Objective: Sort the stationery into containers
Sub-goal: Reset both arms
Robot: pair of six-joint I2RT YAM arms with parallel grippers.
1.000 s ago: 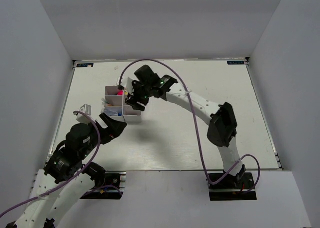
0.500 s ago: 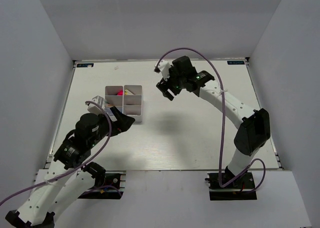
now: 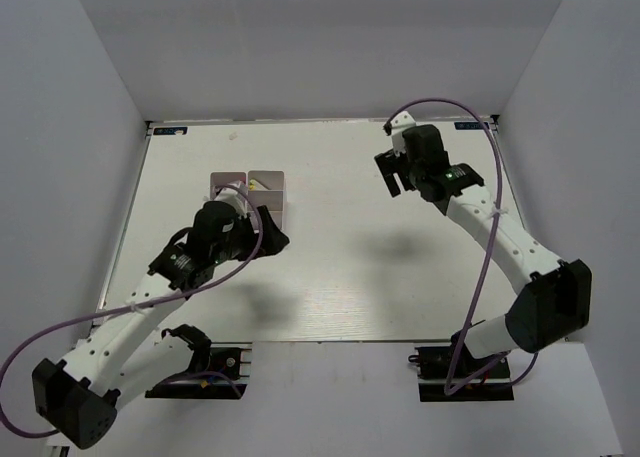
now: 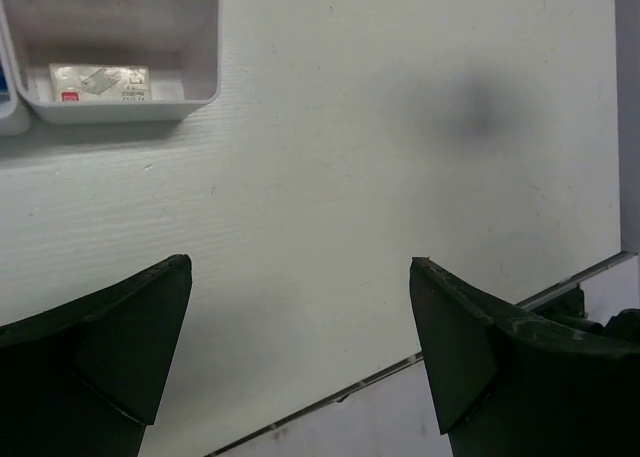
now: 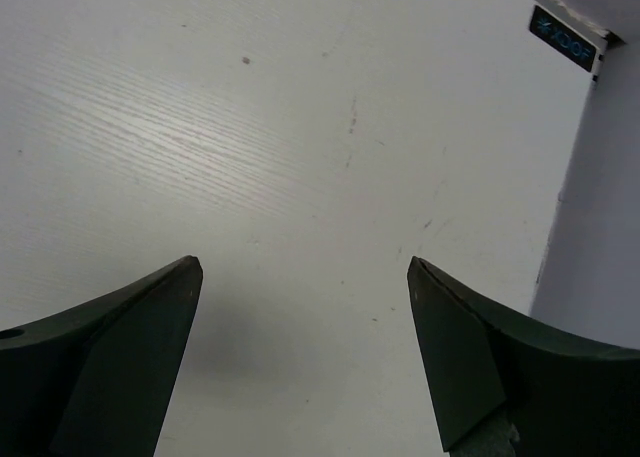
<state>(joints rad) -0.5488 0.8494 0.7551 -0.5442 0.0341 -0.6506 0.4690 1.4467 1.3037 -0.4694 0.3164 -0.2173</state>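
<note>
Left gripper [image 4: 300,265] jaws apart, empty, beside the white organizer [image 3: 266,174]; a wrapped eraser [image 4: 100,81] lies in its end compartment. Right gripper [image 5: 303,263] jaws apart, empty, over the table [image 5: 300,127], well away. I see no loose stationery: sorting looks done, so next I park both arms

Top view: high, from near side, looks down on whole table [image 3: 350,277]. Left wrist view: close, aimed down at table beside box [image 4: 130,110]; box corner shared with top view. Right wrist view: close, well right of box.
</note>
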